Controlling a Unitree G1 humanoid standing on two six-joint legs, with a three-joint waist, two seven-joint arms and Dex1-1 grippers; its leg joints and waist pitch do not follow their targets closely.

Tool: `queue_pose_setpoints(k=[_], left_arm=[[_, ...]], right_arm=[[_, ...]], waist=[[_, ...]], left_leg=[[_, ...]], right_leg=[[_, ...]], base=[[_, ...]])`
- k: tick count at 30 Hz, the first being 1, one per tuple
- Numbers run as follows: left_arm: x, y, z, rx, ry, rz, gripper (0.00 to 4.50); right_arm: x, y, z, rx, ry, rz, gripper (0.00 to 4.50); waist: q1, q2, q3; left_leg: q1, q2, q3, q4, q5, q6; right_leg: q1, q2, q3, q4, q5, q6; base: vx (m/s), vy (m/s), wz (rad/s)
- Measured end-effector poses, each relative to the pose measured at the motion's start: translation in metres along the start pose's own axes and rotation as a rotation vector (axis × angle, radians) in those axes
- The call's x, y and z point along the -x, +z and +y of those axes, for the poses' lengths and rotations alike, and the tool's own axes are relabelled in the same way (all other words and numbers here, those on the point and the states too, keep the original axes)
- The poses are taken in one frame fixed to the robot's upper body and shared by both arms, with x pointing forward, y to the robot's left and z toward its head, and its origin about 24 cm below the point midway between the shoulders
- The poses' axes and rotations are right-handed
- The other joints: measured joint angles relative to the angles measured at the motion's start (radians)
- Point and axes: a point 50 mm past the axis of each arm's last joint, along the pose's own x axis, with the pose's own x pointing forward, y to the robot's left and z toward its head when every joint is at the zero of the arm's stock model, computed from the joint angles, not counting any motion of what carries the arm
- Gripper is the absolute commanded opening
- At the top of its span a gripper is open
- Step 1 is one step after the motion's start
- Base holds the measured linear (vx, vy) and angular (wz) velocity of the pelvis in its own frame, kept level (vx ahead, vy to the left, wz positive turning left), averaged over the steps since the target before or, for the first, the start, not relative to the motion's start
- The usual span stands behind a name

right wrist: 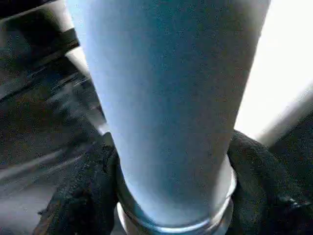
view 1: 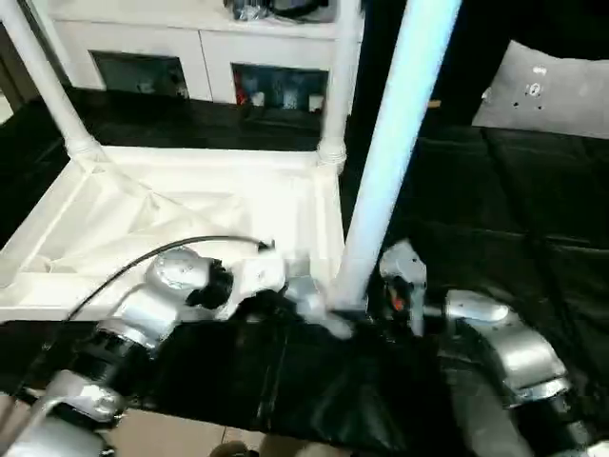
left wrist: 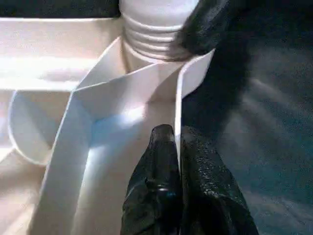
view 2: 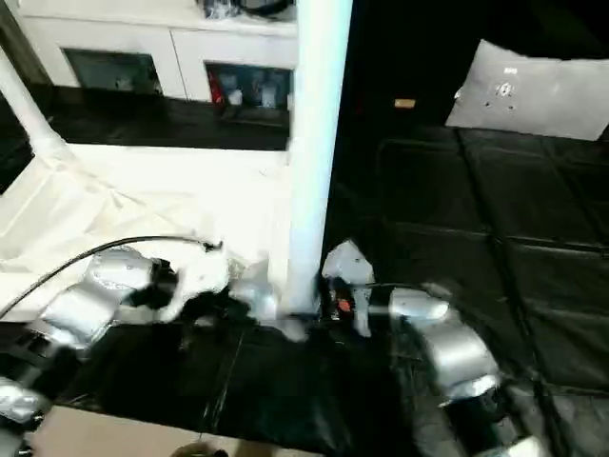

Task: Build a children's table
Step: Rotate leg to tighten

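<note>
Tabletop (view 1: 190,219) lies inverted on the dark floor; two far legs (view 1: 335,86) seated. Right gripper (right wrist: 171,196) clasps third leg (view 1: 395,143) at near corner socket; left gripper (left wrist: 177,161) pinches the rim. Fourth pending.

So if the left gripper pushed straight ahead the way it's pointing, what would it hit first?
Probably the ribbed base of the table leg standing in its corner socket. The left gripper, pinched on the table top's rim, points along that rim toward it.

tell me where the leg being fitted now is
The long white tapered plastic leg stands upright at the upturned white tabletop's near right corner, between both pincers, right pincer around its base.
</note>
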Motion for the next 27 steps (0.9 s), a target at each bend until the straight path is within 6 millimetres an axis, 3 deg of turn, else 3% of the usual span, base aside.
queue_pose_setpoints(k=[5,10,11,13,16,17,21,27], left_arm=[[-0.021,0.01,0.005,0.121,0.135,-0.022,0.0],[-0.043,0.025,0.01,0.211,0.27,-0.026,0.0],[-0.045,0.027,0.009,0.216,0.276,-0.028,0.0],[-0.046,0.028,0.009,0.216,0.277,-0.031,0.0],[-0.042,0.028,0.011,0.207,0.292,-0.029,0.0],[-0.039,0.027,0.012,0.2,0.303,-0.025,0.0],[-0.027,0.025,0.014,0.156,0.286,-0.01,0.0],[-0.004,0.012,0.013,0.058,0.186,0.014,0.0]], right_arm=[[-0.015,0.002,-0.008,-0.126,-0.28,-0.051,2.72],[-0.034,0.012,-0.016,-0.198,-0.535,-0.067,2.72],[-0.034,0.013,-0.018,-0.194,-0.552,-0.066,3.07],[-0.034,0.014,-0.018,-0.189,-0.557,-0.069,3.42],[-0.037,0.016,-0.015,-0.192,-0.548,-0.088,3.5],[-0.039,0.016,-0.013,-0.199,-0.543,-0.092,3.77],[-0.039,0.017,-0.009,-0.179,-0.505,-0.11,3.93],[-0.017,0.003,-0.013,-0.11,-0.351,-0.078,4.46]], waist=[[-0.026,0.002,-0.001],[-0.034,0.01,-0.001],[-0.034,0.01,-0.001],[-0.032,0.011,-0.002],[-0.031,0.012,-0.002],[-0.032,0.012,-0.003],[-0.041,0.012,-0.003],[-0.039,0.013,0.001]], left_leg=[[0.003,-0.001,0.0,0.0,0.0,0.0],[0.003,-0.003,0.001,0.0,0.0,0.0],[0.003,-0.003,0.0,0.0,0.0,0.001],[0.001,-0.003,0.0,-0.001,0.0,0.001],[0.001,-0.002,0.0,-0.007,0.0,0.001],[-0.001,-0.001,0.0,-0.009,0.0,0.0],[-0.011,0.002,0.0,-0.01,0.004,0.004],[-0.013,0.002,0.0,-0.01,0.003,0.003]], right_leg=[[0.002,0.0,0.0,-0.007,0.0,0.0],[0.002,-0.001,0.002,-0.008,0.0,0.0],[0.001,-0.001,0.002,-0.008,0.001,0.0],[0.002,-0.001,0.002,-0.007,0.006,0.0],[0.0,0.0,0.001,-0.007,0.01,-0.004],[-0.003,0.001,0.0,-0.007,0.01,-0.003],[-0.014,0.004,-0.001,-0.006,0.01,-0.004],[-0.015,0.003,-0.002,-0.008,0.009,-0.004]], base=[[0.0,0.0,0.0],[0.0,0.0,0.0],[0.0,0.0,0.0],[0.0,0.0,0.0],[0.0,0.0,0.0],[0.0,0.0,0.0],[0.0,0.0,0.0],[0.0,0.0,0.0]])
